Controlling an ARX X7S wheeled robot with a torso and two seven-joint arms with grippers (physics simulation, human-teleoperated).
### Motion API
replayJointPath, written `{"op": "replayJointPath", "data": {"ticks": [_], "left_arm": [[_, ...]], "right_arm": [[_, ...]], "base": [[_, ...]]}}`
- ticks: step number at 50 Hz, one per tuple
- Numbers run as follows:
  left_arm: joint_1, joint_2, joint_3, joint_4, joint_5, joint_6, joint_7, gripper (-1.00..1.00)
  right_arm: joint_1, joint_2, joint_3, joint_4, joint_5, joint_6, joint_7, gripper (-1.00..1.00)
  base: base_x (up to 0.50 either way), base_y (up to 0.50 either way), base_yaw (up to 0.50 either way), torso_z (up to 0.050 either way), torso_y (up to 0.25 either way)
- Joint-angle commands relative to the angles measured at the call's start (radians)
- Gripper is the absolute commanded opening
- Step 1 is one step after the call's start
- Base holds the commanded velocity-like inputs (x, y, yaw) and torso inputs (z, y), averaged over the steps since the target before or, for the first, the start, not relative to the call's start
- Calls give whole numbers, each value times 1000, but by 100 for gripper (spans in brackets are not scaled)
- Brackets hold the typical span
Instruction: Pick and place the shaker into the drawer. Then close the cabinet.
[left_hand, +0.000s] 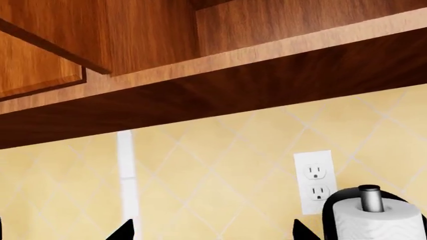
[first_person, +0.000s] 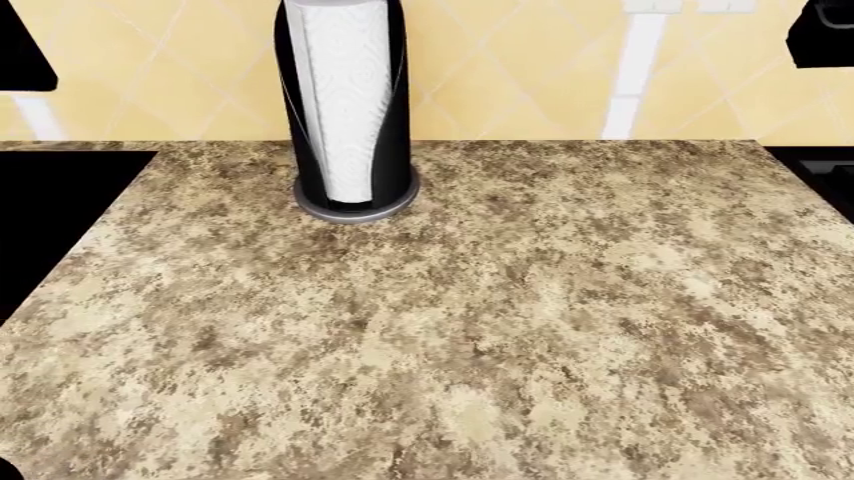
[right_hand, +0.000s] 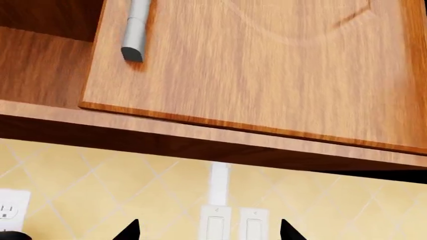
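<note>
The shaker and the drawer are out of view in all three views. In the left wrist view my left gripper (left_hand: 213, 231) is open, its two black fingertips (left_hand: 125, 231) wide apart with only tiled wall between them. It points up at the underside of the wooden wall cabinet (left_hand: 267, 75), whose inside (left_hand: 287, 20) is exposed. My right gripper (right_hand: 209, 231) is also open and empty. It faces an arched-panel cabinet door (right_hand: 267, 65) with a silver bar handle (right_hand: 137, 30); the door is shut against the cabinet body.
A paper towel roll on a black stand (first_person: 347, 110) sits at the back of the speckled granite counter (first_person: 467, 330). The yellow tiled wall carries an outlet (left_hand: 315, 182) and two light switches (right_hand: 233, 225). Dark shapes fill the head view's top corners and left edge.
</note>
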Motion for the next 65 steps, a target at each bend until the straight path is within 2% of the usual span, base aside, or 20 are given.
{"op": "replayJointPath", "data": {"ticks": [1,65], "left_arm": [[-3,-12,-56,15,-71,21,19,100],[3,-29,-70,7,-132,29,-27,100]], "right_arm": [[25,15,1,-20,15,7,13,100],[-13,36,-1,-25,6,-32,5,100]], "base": [[1,219,0,0,0],[1,200,0,0,0]]}}
